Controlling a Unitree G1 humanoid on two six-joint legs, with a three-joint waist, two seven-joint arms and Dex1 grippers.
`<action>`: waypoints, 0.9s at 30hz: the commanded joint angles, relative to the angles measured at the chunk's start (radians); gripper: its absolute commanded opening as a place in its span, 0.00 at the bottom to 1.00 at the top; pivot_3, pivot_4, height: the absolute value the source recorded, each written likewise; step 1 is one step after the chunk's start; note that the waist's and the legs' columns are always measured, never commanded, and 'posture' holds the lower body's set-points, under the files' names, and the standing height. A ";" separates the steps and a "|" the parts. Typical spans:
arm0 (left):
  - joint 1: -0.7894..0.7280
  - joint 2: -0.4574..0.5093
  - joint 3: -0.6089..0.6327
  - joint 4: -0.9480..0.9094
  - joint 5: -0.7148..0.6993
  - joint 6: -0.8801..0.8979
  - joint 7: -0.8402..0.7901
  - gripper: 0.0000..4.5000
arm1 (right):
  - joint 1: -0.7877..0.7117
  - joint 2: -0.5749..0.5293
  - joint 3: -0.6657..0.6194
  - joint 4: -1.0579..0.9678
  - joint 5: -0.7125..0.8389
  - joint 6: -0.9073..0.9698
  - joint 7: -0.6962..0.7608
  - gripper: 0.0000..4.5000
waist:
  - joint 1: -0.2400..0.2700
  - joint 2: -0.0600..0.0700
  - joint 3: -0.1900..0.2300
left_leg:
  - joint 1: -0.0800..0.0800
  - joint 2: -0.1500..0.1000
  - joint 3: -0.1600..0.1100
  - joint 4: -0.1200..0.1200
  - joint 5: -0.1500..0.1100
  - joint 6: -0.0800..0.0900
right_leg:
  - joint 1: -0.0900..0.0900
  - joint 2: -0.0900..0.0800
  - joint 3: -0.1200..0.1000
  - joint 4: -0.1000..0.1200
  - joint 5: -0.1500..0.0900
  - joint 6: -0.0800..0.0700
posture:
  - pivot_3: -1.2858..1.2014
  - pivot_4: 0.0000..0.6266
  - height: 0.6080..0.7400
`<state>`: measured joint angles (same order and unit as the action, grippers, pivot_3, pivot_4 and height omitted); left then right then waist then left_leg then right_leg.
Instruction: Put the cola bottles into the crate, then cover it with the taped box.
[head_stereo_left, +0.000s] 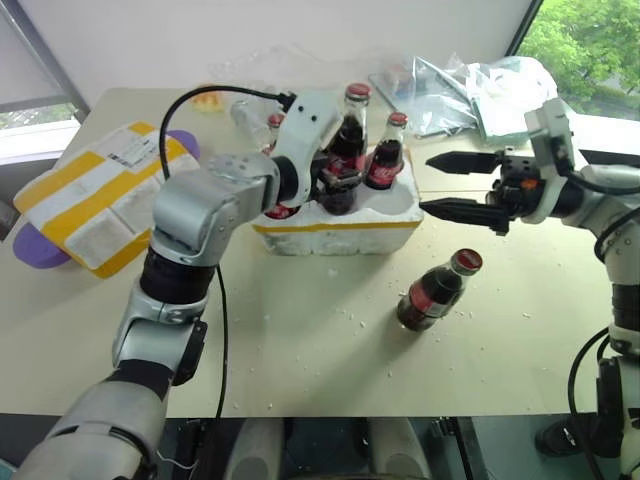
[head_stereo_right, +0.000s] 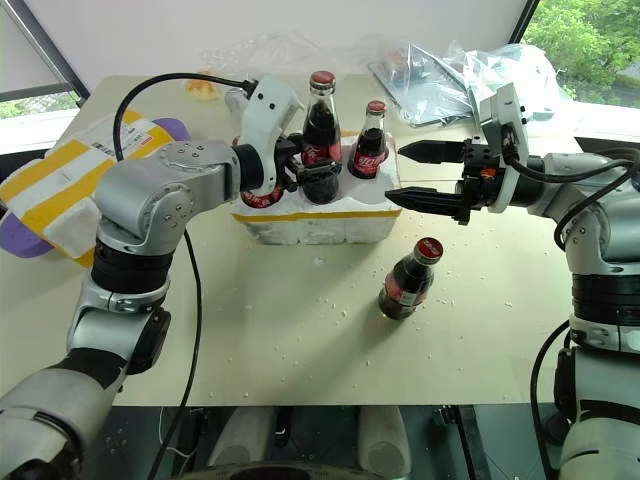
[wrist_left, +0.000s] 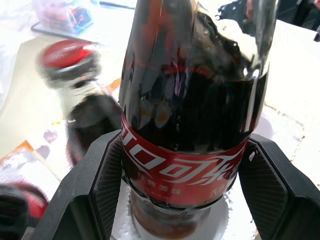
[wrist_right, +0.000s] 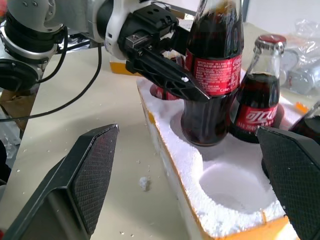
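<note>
The table (head_stereo_left: 300, 360) carries the whole job, with the taped box (head_stereo_left: 100, 195) lying well apart at the robot's left, not yet in use. Mid-table sits the crate (head_stereo_left: 345, 232), a white foam tray with round wells, several already filled with cola bottles. The step in hand is loading: the left gripper (wrist_right: 187, 65) is clamped on the held bottle (head_stereo_right: 320, 135), one finger (wrist_left: 100, 185) pressed to each side at the label, with the bottle's base at the mouth of a well near the crate's middle. A seated bottle (wrist_right: 262, 107) stands just beside it, and an empty well (wrist_right: 235, 182) is open in the crate's near corner. The right gripper (head_stereo_right: 425, 175) hovers beside the crate with its fingers wide apart, holding nothing. One loose bottle (head_stereo_left: 437, 290) stands upright on the table in front of the crate. The next move probably calls for releasing the held bottle once it is fully seated, then fetching the loose one for the empty well before covering.
</note>
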<state>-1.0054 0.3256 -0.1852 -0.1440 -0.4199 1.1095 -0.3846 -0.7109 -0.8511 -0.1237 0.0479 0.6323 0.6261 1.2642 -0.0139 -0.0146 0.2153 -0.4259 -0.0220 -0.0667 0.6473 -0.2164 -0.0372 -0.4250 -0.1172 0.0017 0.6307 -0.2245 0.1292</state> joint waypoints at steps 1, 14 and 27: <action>-0.043 -0.013 0.004 -0.030 0.029 -0.016 0.014 0.61 | -0.006 -0.016 -0.036 -0.018 0.010 -0.011 -0.001 1.00 | -0.001 0.000 0.000 | 0.000 0.000 0.000 0.000 0.000 0.000 | 0.000 0.000 0.000 0.000 0.000 0.000 | 0.52 0.24 0.98; -0.061 -0.015 0.095 -0.057 -0.044 0.076 -0.049 0.98 | 0.002 -0.018 -0.036 -0.008 -0.002 -0.027 -0.002 1.00 | 0.001 0.000 0.000 | 0.000 0.000 0.000 0.000 0.000 0.000 | 0.000 0.000 0.000 0.000 0.000 0.000 | 0.52 0.24 0.98; -0.144 0.186 0.331 -0.015 -0.344 0.011 -0.454 0.98 | -0.049 -0.084 -0.054 0.181 -0.088 -0.128 0.033 1.00 | -0.004 0.000 0.000 | 0.001 0.000 0.000 0.000 0.000 0.000 | 0.000 0.000 0.000 0.000 0.000 0.000 | 0.52 0.24 0.98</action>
<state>-1.1457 0.4701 0.1160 -0.1504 -0.7131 1.1456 -0.7474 -0.7232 -0.9061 -0.1343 0.2186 0.5499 0.5247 1.2861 -0.0180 -0.0145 0.2153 -0.4253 -0.0218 -0.0664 0.6468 -0.2164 -0.0373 -0.4251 -0.1172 0.0017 0.6308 -0.2245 0.1293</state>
